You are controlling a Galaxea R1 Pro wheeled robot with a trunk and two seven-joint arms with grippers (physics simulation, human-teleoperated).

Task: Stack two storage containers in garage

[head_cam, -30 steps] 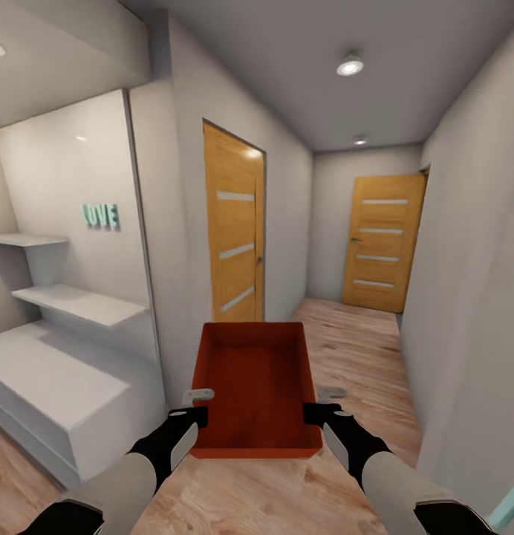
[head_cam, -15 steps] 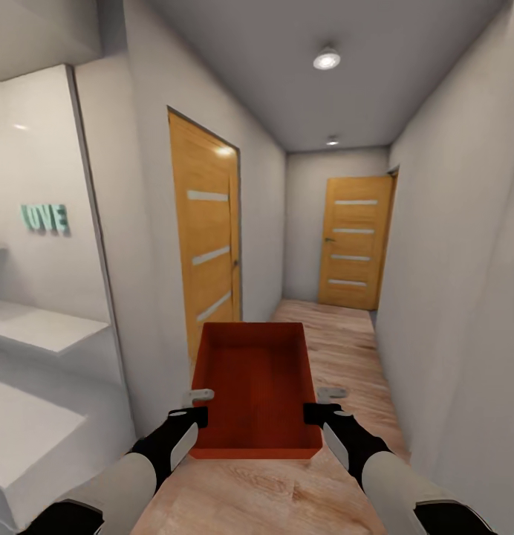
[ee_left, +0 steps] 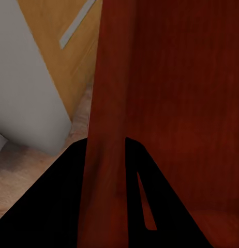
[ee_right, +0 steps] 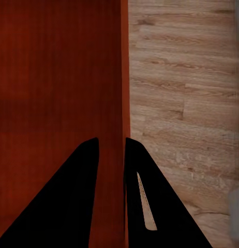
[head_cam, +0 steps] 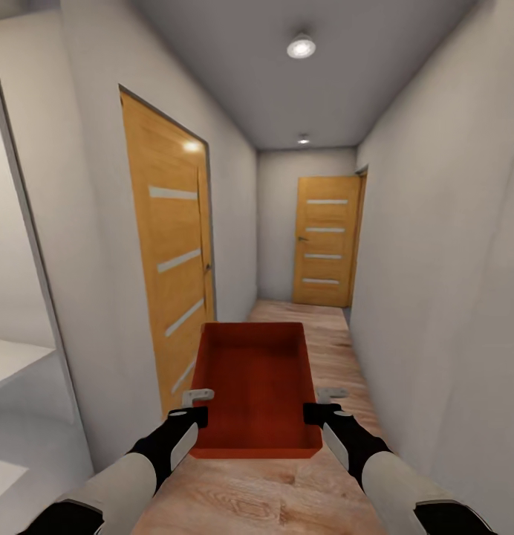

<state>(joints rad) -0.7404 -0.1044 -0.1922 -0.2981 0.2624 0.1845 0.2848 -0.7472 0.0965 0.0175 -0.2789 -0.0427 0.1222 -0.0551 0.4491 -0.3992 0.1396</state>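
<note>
I have the left hand [head_cam: 198, 405] pinching the left wall of the storage container [head_cam: 255, 386] and the right hand [head_cam: 321, 403] pinching its right wall, so the bin hangs level between them above the wood plank floor [head_cam: 339, 349]. Ahead, a hallway: one wooden door [head_cam: 173, 256] on the left, another [head_cam: 324, 241] at the far end.

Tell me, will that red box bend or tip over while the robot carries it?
Probably not. The storage container has flat, straight walls that look stiff, with no sag. It is empty, so likely light. The left gripper and right gripper each pinch an opposite wall, so it should stay level.
</note>
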